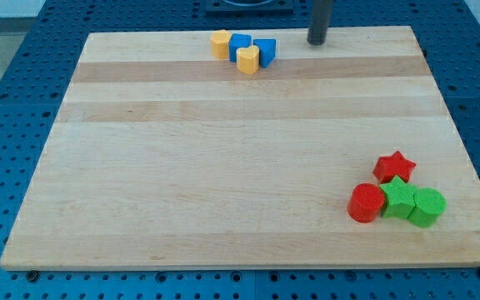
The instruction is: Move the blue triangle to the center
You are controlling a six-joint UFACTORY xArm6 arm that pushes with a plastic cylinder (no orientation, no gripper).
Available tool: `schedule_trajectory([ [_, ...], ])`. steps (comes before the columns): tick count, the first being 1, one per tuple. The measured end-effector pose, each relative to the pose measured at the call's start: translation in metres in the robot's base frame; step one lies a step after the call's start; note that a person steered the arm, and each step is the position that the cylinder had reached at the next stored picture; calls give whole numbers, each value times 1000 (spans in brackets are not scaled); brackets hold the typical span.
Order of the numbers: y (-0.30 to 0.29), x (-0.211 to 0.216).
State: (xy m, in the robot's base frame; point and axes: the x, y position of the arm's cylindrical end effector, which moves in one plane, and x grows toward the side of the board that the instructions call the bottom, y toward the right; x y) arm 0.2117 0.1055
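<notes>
The blue triangle [266, 51] sits near the board's top edge, at the right end of a small cluster. Touching it on the left is a yellow heart-shaped block [247, 59]. Behind that is a second blue block [239, 43], and a yellow block [220, 43] is at the cluster's left end. My tip [317, 42] rests on the board near the top edge, to the right of the blue triangle with a clear gap between them.
At the lower right lies another cluster: a red star [394, 167], a red cylinder [366, 202], a green star-like block [399, 198] and a green cylinder [427, 206]. The wooden board [223, 167] lies on a blue perforated table.
</notes>
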Motion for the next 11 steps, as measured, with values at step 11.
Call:
schedule_trajectory([
  [11,-58,73],
])
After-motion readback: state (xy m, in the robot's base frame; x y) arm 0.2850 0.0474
